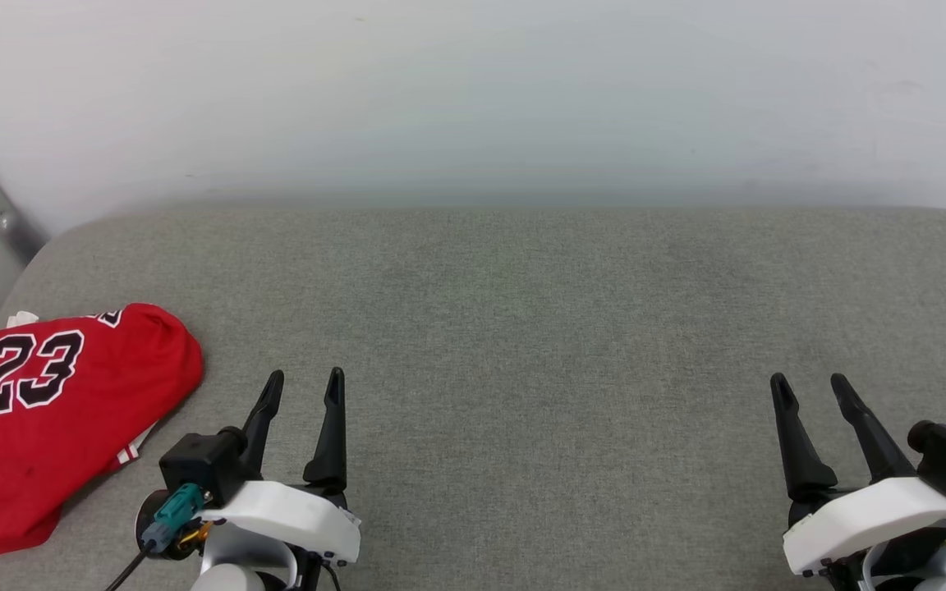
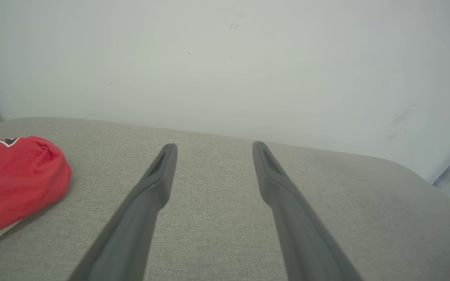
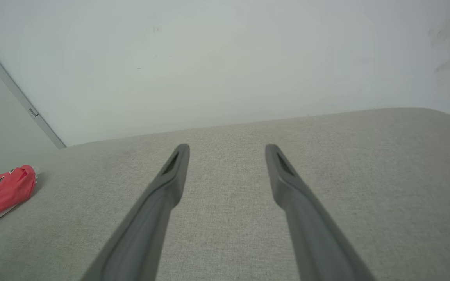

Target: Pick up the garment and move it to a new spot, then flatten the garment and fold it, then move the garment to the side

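garment (image 1: 46, 419) folded at left, beside left pincer (image 1: 305, 379), apart

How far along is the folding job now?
Done, it seems: the garment lies in a compact, layered bundle at the left edge of the grey surface. In hand: nothing; left gripper and right gripper are open and empty. Left: probably nothing, though how neat the fold is I cannot tell.

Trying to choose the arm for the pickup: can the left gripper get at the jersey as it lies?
Probably yes. The jersey lies on the grey pad just left of the open left gripper, apart from it, with nothing between them.
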You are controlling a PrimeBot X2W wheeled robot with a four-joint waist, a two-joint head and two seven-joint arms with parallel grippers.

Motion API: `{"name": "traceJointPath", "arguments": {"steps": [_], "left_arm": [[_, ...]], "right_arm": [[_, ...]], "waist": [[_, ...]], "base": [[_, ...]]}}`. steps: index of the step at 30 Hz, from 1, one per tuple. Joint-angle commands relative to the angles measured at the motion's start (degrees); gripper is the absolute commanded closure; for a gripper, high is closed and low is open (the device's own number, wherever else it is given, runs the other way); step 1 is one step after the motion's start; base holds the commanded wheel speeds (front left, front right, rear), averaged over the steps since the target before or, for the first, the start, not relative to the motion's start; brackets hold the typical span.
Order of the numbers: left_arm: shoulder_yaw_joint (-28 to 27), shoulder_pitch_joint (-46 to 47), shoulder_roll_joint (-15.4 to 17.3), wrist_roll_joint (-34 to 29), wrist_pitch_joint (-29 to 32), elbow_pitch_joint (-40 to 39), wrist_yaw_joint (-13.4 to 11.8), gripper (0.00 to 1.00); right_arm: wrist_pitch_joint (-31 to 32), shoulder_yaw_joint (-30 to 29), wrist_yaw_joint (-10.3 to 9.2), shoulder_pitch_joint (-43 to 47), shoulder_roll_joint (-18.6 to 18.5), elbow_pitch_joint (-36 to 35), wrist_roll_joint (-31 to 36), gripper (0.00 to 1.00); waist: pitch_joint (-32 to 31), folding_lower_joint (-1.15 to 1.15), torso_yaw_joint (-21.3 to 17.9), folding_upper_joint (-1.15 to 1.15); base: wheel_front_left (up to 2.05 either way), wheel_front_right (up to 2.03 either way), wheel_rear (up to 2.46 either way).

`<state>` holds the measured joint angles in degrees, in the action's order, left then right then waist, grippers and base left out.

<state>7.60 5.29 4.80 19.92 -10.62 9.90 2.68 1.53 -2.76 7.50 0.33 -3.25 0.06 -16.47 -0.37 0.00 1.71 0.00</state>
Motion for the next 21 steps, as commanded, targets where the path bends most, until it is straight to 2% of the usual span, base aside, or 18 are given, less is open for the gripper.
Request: {"name": "traceJointPath", "arguments": {"steps": [1,21], "left_arm": [[0.3,1.0,0.2,-1.3,-0.5,0.0,-0.1,0.00],[0.3,0.5,-0.7,-8.5,-2.9,2.4,0.7,0.00]], "right_arm": [[-0.4,0.0,-0.02,0.4,0.2,-1.0,1.6,0.00],[-1.1,0.4,-0.02,1.7,0.4,-4.4,9.3,0.00]], "waist": [[-0.1,0.00,0.0,0.00],[-0.6,0.00,0.1,0.00]], "base": [[0.00,0.00,0.00],[0.00,0.00,0.00]]}}
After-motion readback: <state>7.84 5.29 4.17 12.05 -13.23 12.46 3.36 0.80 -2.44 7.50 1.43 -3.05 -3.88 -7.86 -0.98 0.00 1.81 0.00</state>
